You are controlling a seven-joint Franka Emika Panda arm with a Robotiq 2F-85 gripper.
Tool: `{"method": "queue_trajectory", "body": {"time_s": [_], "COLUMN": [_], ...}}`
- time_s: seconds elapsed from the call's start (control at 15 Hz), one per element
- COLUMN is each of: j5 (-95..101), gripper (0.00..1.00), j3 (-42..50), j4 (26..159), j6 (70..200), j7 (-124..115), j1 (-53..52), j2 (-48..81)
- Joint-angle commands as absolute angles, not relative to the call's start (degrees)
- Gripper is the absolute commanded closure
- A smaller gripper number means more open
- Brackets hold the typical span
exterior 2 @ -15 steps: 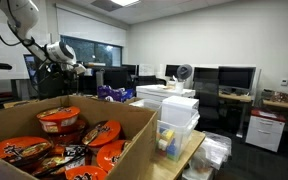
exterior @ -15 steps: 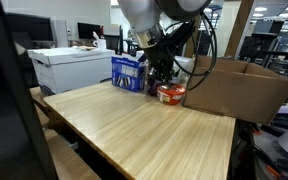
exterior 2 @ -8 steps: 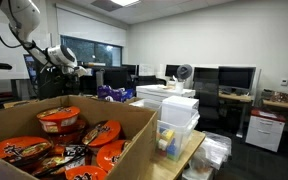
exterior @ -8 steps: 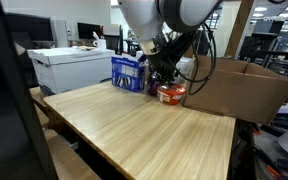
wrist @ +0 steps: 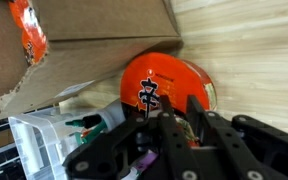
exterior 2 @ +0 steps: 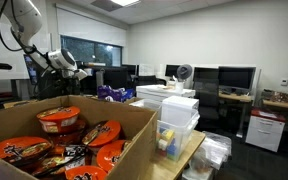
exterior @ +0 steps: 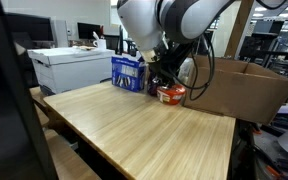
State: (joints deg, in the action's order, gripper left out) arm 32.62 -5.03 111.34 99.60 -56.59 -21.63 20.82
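Tool (wrist: 176, 122) had its jaws together, right over the noodle bowl (exterior: 171, 94). Bowl sat on the tabletop (exterior: 134, 130), between a blue carton (exterior: 129, 72) and a cardboard box (exterior: 239, 88) crowding its side.

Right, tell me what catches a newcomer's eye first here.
The big robot arm stoops over the wooden table, its shut gripper right at a red noodle bowl that stands beside a blue package. In an exterior view, an open cardboard box heaped with more red bowls fills the foreground.
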Motion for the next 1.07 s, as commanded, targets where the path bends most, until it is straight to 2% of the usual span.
{"method": "queue_trajectory", "body": {"time_s": [0.0, 1.0], "j5": [34.9, 35.1], "gripper": [0.96, 0.96], "j3": [-5.6, -6.2], "j4": [112.5, 111.9], "j6": [100.8, 101.8], "j7": [-58.8, -59.3], "j1": [-21.2, -21.5], "j2": [21.4, 23.9]}}
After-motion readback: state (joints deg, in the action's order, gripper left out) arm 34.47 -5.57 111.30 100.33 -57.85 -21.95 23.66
